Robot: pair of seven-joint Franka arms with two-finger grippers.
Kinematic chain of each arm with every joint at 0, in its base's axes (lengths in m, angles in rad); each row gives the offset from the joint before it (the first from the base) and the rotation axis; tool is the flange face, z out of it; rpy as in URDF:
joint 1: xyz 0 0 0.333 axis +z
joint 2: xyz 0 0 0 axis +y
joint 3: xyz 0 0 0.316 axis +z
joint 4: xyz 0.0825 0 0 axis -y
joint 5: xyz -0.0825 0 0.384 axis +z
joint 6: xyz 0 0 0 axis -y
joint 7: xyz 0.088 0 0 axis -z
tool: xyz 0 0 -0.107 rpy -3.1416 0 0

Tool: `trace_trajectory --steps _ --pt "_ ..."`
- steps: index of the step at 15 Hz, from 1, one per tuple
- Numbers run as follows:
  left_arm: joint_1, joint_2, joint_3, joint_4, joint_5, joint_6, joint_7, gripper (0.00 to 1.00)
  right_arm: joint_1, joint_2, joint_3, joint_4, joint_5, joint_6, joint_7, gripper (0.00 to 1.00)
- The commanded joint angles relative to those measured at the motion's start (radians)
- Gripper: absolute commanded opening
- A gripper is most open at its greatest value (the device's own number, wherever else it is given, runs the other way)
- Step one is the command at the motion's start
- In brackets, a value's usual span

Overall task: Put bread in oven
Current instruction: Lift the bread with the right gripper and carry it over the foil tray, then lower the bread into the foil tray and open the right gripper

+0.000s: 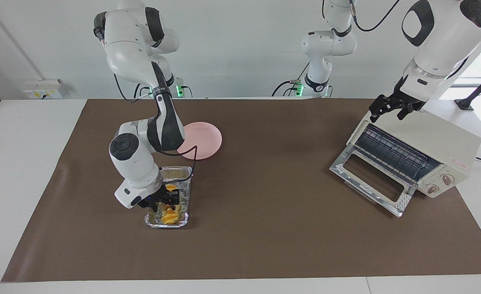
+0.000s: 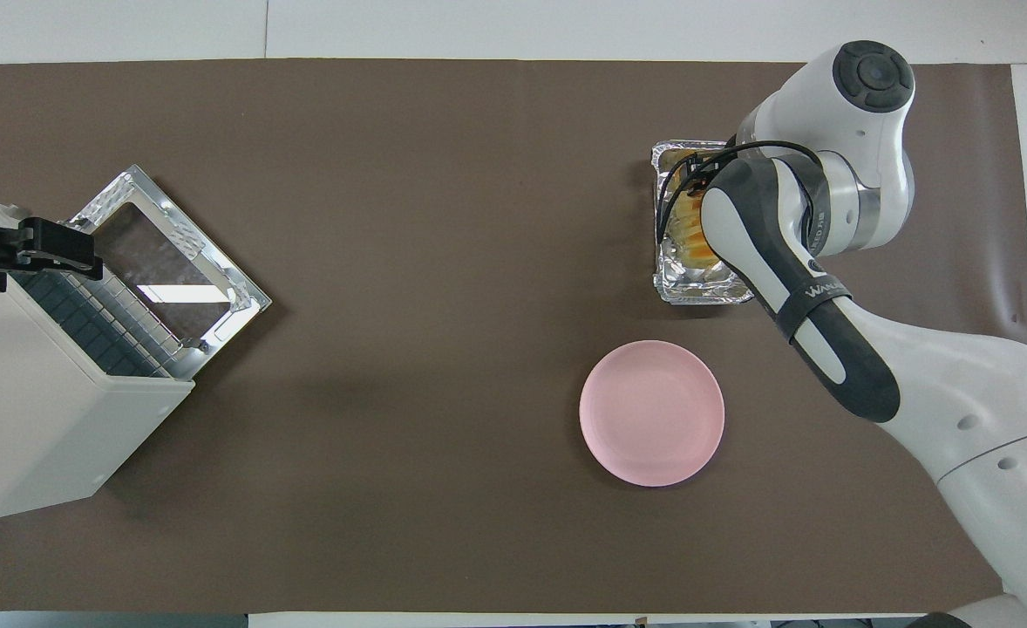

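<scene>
The bread (image 1: pixel 169 216) is a ridged golden-yellow loaf that lies in a crinkled silver foil tray (image 1: pixel 183 173) toward the right arm's end of the table. My right gripper (image 1: pixel 168 200) is down in the tray, right at the loaf's middle, and covers part of it. In the overhead view my right arm hides part of the bread (image 2: pixel 683 240) and the tray (image 2: pixel 705 292). The cream-white oven (image 1: pixel 440 143) stands toward the left arm's end with its glass door (image 1: pixel 371 179) folded down open and the rack showing. My left gripper (image 1: pixel 387 116) is open over the oven's top front edge.
A round pink plate (image 1: pixel 203 141) lies on the brown mat, nearer to the robots than the foil tray; it also shows in the overhead view (image 2: pixel 653 412). The oven (image 2: pixel 34 410) and its open door (image 2: pixel 173 253) sit at an angle on the mat's edge.
</scene>
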Motion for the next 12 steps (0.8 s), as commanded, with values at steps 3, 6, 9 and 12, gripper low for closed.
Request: trace_trajectory --steps 3,6,9,12 --pt "0.001 -0.016 0.001 -0.014 -0.006 0.001 0.005 1.00 -0.015 -0.004 0.008 0.027 -0.001 -0.094 0.013 1.00" --pt "0.001 -0.016 0.001 -0.014 -0.006 0.001 0.005 1.00 -0.035 -0.008 0.008 0.075 -0.007 -0.177 -0.002 1.00" --pt "0.001 -0.016 0.001 -0.014 -0.006 -0.001 0.005 1.00 -0.066 -0.011 0.010 0.076 -0.008 -0.186 -0.066 1.00" --pt "0.001 -0.016 0.003 -0.014 -0.006 -0.001 0.005 1.00 -0.061 -0.013 0.008 0.031 -0.008 -0.107 -0.085 1.00"
